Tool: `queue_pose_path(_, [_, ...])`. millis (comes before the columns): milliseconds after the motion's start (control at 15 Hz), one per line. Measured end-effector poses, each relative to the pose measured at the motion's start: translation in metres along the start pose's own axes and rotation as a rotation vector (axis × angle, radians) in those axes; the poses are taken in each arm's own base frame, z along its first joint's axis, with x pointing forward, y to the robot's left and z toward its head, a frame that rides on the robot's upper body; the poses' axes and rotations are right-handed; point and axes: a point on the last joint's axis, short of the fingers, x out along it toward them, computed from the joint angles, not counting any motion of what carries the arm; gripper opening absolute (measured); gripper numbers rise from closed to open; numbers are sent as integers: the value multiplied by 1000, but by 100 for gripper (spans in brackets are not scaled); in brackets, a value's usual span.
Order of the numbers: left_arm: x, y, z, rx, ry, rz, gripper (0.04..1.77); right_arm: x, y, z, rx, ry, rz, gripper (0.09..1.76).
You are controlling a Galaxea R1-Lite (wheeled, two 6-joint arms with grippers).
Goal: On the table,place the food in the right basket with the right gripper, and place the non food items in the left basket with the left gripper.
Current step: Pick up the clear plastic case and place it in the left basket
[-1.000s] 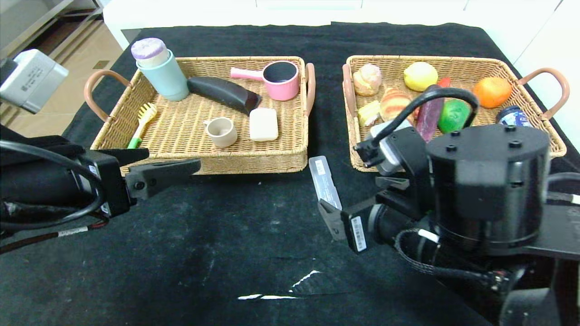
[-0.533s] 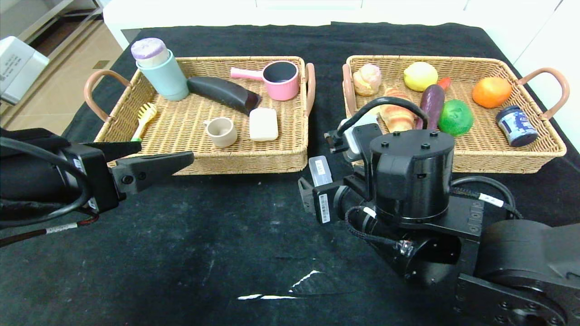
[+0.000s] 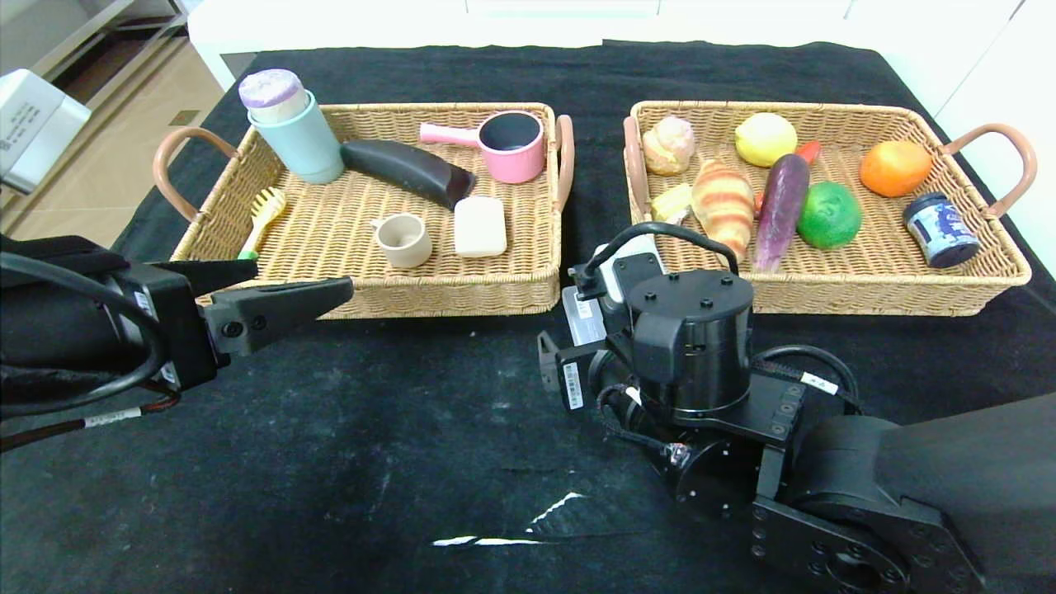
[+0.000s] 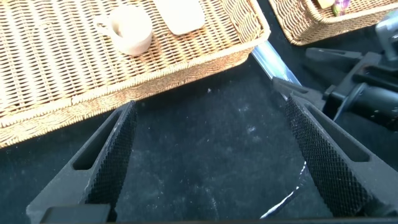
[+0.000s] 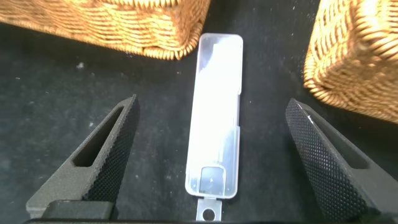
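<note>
While both grippers gape empty, left basket point(image 3: 528, 285) holds cup point(image 3: 403, 239), soap point(image 3: 480, 226), pan point(image 3: 507, 144); right basket point(image 3: 907, 280) holds croissant point(image 3: 723, 206), eggplant point(image 3: 778, 208), orange point(image 3: 894, 167), jar point(image 3: 939, 228).

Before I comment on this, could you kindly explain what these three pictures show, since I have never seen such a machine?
It is a robot with two arms, each ending in a gripper. One picture looks down from its head; the other two come from cameras on its wrists, looking out between the open fingers. On a black table stand two wicker baskets. The left basket holds household things such as a pink pot and a small cup. The right basket holds food such as a croissant and an orange. Between them lies a clear flat case. The right gripper hovers open just in front of it; the left gripper waits open. Nothing is held.
</note>
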Motion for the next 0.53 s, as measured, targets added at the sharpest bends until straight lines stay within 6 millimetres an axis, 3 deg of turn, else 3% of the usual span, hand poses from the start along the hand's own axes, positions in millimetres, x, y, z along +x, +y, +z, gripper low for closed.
queue_pose_path(533, [-1,0,0,0,-3,-1,172,17,-1,-10,3,6,-35,171])
